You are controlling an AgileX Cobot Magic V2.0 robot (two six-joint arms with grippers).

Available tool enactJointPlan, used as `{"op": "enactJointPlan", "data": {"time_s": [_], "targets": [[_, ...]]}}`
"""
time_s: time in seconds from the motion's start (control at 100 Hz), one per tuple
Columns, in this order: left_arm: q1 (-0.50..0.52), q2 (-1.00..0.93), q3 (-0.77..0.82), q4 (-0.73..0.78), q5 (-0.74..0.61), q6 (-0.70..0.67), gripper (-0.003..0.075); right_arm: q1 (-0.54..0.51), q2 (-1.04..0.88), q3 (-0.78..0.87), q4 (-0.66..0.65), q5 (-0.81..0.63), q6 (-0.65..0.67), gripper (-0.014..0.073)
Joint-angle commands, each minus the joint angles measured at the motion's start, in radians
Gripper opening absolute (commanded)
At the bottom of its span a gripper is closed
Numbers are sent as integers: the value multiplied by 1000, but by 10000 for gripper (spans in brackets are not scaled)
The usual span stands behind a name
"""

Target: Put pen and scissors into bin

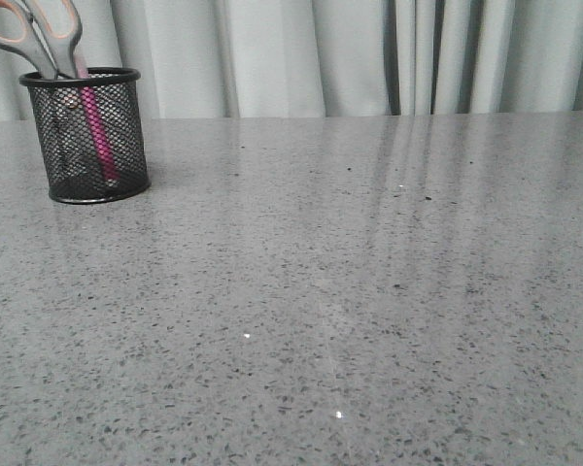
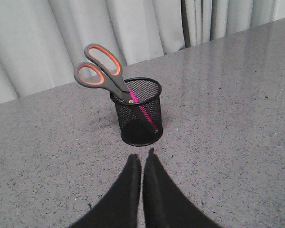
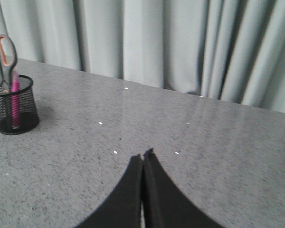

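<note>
The black mesh bin point(image 1: 89, 136) point(image 2: 138, 114) point(image 3: 13, 105) stands at the table's far left. Inside it the pink pen point(image 1: 97, 131) point(image 2: 147, 114) point(image 3: 15, 102) leans against the wall. The scissors point(image 1: 41, 34) point(image 2: 100, 71) point(image 3: 4, 54) stand blades-down in the bin, with the orange-lined handles sticking out above the rim. My left gripper point(image 2: 142, 156) is shut and empty, higher than the bin's rim and just short of it. Off to the bin's right, my right gripper point(image 3: 143, 155) hangs shut and empty over bare table. Neither gripper shows in the front view.
The speckled grey table point(image 1: 350, 291) runs back to a pale pleated curtain point(image 1: 311, 53) along its far edge. Nothing else lies on the table in any view.
</note>
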Motion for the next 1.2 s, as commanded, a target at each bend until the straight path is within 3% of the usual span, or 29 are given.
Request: {"op": "enactJointPlan", "data": {"time_s": [0.0,0.9,1.01,1.11,1.19], "targets": [[1,11,-23,-39,-72,-14,-19,9,-87,9,8,-18,-58,-76],[3,11,-20,-18,-81,-11,-19,34,-117,29,46,-31,-81,-76],[36,-1,44,-12,-220,23,-19,34,-117,29,46,-31,-81,-76],[101,-25,179,-118,-441,128,-19,34,-117,29,46,-31,-81,-76],[167,-50,310,-177,-601,138,-19,34,-117,29,46,-31,-81,-76]]}}
